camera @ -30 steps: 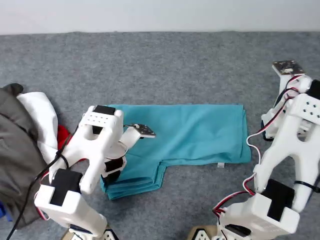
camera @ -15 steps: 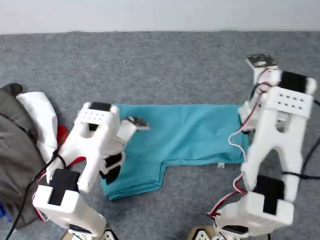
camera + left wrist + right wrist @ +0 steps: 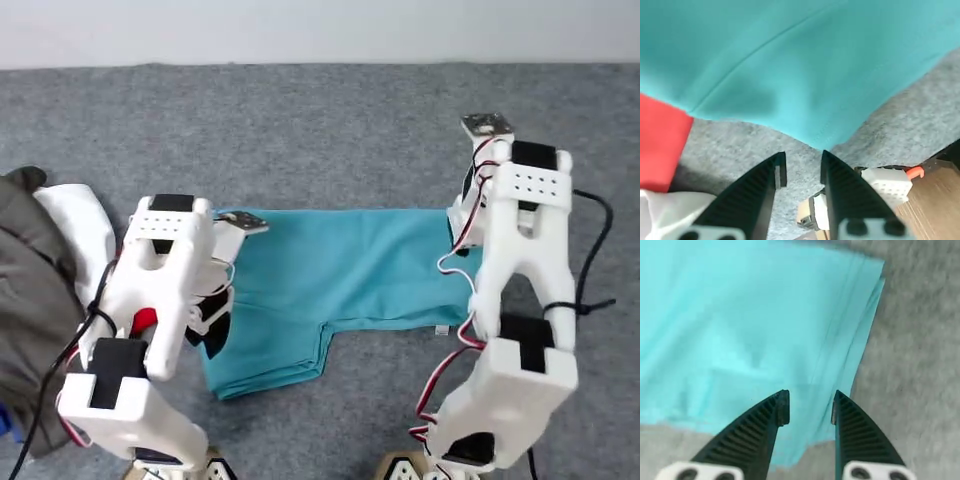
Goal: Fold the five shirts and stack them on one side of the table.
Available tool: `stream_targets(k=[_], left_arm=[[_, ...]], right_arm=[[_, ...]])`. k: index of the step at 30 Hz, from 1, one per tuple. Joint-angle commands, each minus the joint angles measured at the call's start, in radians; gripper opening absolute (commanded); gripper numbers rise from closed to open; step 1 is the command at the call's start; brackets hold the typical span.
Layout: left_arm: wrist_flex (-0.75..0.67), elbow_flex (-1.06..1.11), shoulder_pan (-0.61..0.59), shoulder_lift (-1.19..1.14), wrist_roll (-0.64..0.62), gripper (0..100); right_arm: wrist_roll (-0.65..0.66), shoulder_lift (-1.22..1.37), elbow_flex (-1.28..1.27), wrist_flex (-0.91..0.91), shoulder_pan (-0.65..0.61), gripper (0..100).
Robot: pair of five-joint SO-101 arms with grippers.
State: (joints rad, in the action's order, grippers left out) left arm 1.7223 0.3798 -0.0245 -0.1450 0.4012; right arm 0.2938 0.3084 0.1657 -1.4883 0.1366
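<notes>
- left gripper [image 3: 801, 165]: jaws parted by a small gap with nothing between them; it hangs low over the grey table [image 3: 920, 125], just off the hem of the teal shirt [image 3: 790, 60], with red cloth [image 3: 660, 140] beside it
- right gripper [image 3: 809, 401]: jaws apart and empty, over the other end of the teal shirt [image 3: 740, 315], near its layered corner where the table starts
- teal shirt [image 3: 370, 265]: lies flat mid-table between the two arms, already doubled into a long band, with a shorter flap sticking out at the near-left end; edges look fairly even
- unfolded heap at the left edge of the table: grey shirt [image 3: 35, 300], white shirt [image 3: 85, 235], and a bit of red shirt [image 3: 145, 320] showing under the left arm; can't count more than that
- far half of the table [image 3: 300, 130]: bare grey surface
- step, my read: mid-fold on the teal one; no finished stack visible, so the task is early
- next move, my guess: each gripper needs to drop and pinch all layers at its end, then one end is carried over the other; the grip must catch the full thickness or the layers will slide apart; the near-left flap needs tucking in first or it will stick out of the fold
</notes>
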Motion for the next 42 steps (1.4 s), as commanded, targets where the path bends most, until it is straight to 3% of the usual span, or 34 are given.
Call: stream_targets(k=[1,22,37,42], left_arm=[[0.032,-0.036,-0.028,0.018,-0.011,12],[0.031,-0.036,-0.04,0.018,-0.011,12],[0.032,-0.036,-0.034,0.017,-0.011,8],[0.032,-0.036,-0.034,0.017,-0.011,8]], right_arm=[[-0.005,0.054,0.097,0.059,-0.001,14.3],[-0.003,0.599,0.899,-0.214,0.059,14.3],[-0.003,0.774,1.026,-0.237,0.05,13.8],[0.0,0.773,1.026,-0.232,0.05,2.6]])
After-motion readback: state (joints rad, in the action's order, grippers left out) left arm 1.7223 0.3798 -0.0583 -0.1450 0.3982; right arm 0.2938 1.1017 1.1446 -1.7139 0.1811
